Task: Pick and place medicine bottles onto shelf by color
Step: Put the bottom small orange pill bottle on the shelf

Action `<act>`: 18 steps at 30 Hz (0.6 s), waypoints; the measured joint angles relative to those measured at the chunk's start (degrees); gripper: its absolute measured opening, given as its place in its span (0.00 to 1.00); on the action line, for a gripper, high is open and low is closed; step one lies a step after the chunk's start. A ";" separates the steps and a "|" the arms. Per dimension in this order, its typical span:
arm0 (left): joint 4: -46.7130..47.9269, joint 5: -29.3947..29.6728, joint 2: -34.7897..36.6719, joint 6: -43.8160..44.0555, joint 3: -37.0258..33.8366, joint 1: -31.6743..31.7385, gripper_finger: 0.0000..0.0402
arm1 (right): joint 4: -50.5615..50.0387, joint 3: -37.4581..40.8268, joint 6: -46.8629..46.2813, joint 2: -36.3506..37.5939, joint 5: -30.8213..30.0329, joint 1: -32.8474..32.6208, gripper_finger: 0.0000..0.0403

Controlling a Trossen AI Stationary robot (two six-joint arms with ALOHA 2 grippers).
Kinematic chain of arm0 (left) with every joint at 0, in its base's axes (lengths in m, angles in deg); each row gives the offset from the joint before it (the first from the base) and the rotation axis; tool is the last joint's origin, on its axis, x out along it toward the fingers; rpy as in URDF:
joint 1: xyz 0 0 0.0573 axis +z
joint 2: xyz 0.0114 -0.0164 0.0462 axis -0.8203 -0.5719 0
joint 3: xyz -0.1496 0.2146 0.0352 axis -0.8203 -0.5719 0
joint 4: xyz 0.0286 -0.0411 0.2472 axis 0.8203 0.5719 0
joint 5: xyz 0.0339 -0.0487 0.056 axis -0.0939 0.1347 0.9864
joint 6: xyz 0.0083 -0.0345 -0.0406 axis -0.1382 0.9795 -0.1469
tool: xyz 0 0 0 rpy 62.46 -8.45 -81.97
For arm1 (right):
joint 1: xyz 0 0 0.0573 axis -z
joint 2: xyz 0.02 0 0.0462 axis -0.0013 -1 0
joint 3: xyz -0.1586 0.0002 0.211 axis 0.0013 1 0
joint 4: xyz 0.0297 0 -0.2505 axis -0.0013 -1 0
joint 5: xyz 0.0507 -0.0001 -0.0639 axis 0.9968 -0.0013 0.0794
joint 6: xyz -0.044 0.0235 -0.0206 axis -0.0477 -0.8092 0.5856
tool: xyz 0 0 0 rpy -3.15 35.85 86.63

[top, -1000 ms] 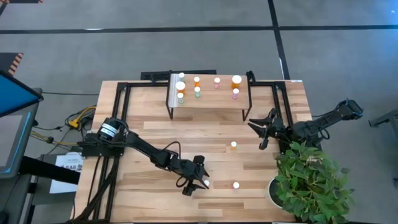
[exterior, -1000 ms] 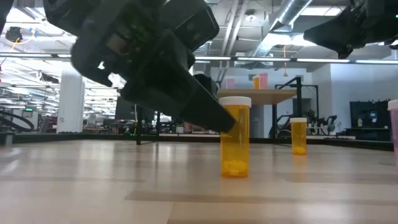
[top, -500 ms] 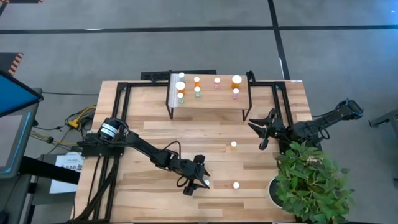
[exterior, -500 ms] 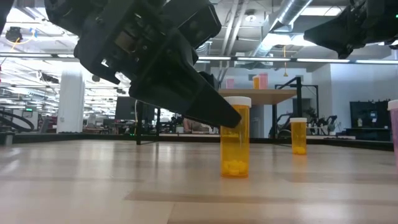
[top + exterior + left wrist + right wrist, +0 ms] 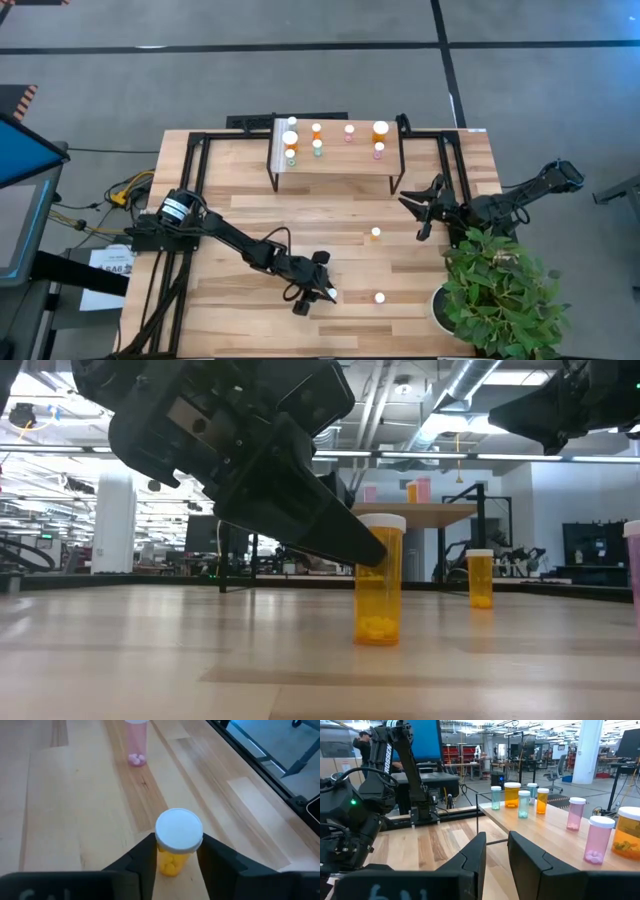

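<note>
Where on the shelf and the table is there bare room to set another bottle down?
On the shelf, only a strip along the near edge and gaps between the bottles are bare. On the table, the wide stretch between the shelf and the left gripper is free. The near right is tighter: two loose bottles and the plant.

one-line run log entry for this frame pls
left tool: shut on orange bottle, bottle standing on table | right tool: idle, near shelf | phase: grasp
</note>
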 joint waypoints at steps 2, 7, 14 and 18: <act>-0.01 0.00 0.00 0.04 -0.02 0.15 0.27 | 0.00 0.00 -0.34 0.00 0.00 0.00 0.25; -0.18 -0.02 0.69 1.37 -0.07 1.59 0.22 | 0.00 0.00 -0.34 0.00 0.00 0.00 0.25; 0.69 0.65 5.77 3.43 -0.07 5.63 0.21 | -0.02 0.00 -0.34 0.00 0.00 0.00 0.25; 1.56 7.86 10.45 3.34 -0.07 9.01 0.22 | -0.04 0.00 -0.32 0.00 0.00 0.00 0.25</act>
